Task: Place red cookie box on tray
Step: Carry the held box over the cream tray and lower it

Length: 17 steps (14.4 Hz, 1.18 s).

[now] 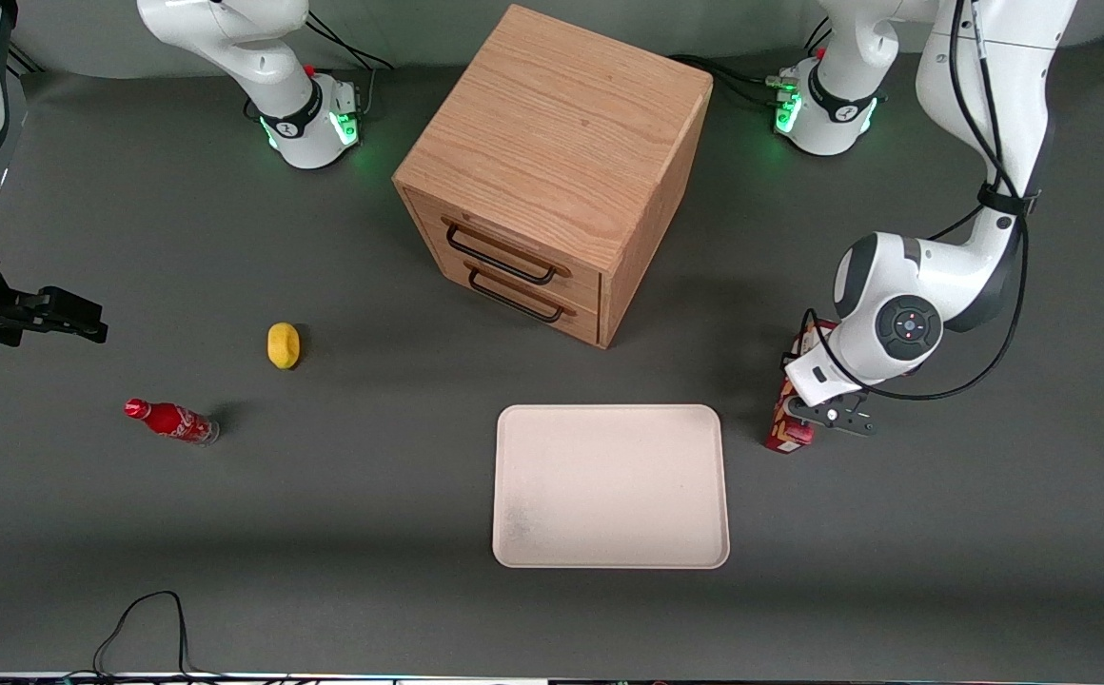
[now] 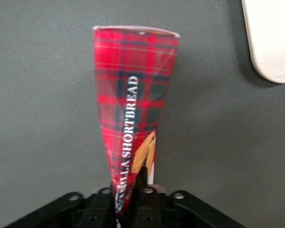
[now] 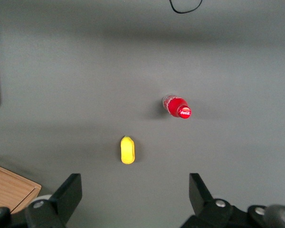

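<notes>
Your tool sits over the working arm's end of the table, just beside the short edge of the tray. Its fingers are closed on the red cookie box, pinching the carton at one end across its narrow width. In the left wrist view the box extends away from the tool, red tartan with the white lettering "SHORTBREAD" running along its length and an orange-yellow cookie picture close to the fingers. The white edge of its other end is visible. Whether that end touches the table cannot be told.

The box is not on the tray. From the front it shows as a narrow red shape largely covered by the arm's wrist, close to the tray but apart from it. A rounded corner of the tray appears in the left wrist view, separated from the box by bare table.

The tray lies flat, nearer to the front camera than the wooden drawer cabinet. It carries a faint grey smudge at one near corner. The cabinet stands at mid-table with its two black-handled drawers shut.

Toward the parked arm's end of the table lie a yellow lemon and a small red soda bottle, well apart from the tray. The bottle is nearer to the front camera than the lemon.
</notes>
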Motion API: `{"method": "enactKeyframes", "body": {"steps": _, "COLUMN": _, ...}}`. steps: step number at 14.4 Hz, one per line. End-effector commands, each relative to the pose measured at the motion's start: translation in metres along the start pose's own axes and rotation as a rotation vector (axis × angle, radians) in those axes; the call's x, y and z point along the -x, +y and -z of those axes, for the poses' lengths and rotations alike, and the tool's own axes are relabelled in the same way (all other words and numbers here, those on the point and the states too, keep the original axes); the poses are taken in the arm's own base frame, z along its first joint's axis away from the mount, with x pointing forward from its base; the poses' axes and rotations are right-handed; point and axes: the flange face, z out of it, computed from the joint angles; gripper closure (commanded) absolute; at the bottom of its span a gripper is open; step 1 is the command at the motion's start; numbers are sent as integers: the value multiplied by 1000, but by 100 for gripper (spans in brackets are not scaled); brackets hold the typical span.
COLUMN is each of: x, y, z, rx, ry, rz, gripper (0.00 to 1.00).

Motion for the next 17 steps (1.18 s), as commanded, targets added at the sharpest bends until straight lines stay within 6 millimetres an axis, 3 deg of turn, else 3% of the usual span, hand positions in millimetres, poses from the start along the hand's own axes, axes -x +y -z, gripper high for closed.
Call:
{"method": "enactKeyframes", "body": {"steps": 1, "x": -4, "y": 2, "z": 30, "rx": -6, "ry": 11, "rz": 0, "gripper": 100}}
{"method": "enactKeyframes", "body": {"steps": 3, "x": -19, "y": -2, "z": 75, "rx": -8, "ry": -17, "rz": 1, "gripper": 100}}
{"method": "enactKeyframes", "body": {"steps": 7, "x": -45, "y": 2, "z": 186, "rx": -11, "ry": 3, "rz": -3, "gripper": 100}}
{"method": "enactKeyframes", "body": {"steps": 8, "x": -52, "y": 11, "z": 206, "rx": -8, "ry": 23, "rz": -15, "gripper": 100}}
{"method": "enactKeyframes", "body": {"steps": 10, "x": -68, "y": 35, "z": 228, "rx": 61, "ry": 43, "rz": -13, "gripper": 100}}
{"method": "enactKeyframes", "body": {"steps": 12, "x": -90, "y": 58, "z": 238, "rx": 132, "ry": 56, "rz": 30, "gripper": 100}}
{"method": "enactKeyframes", "body": {"steps": 14, "x": -117, "y": 94, "z": 227, "rx": 143, "ry": 78, "rz": 121, "gripper": 100}}
{"method": "enactKeyframes", "body": {"steps": 16, "x": -141, "y": 123, "z": 191, "rx": 145, "ry": 79, "rz": 170, "gripper": 100}}
{"method": "enactKeyframes", "body": {"steps": 17, "x": -149, "y": 127, "z": 172, "rx": 145, "ry": 94, "rz": 190, "gripper": 100}}
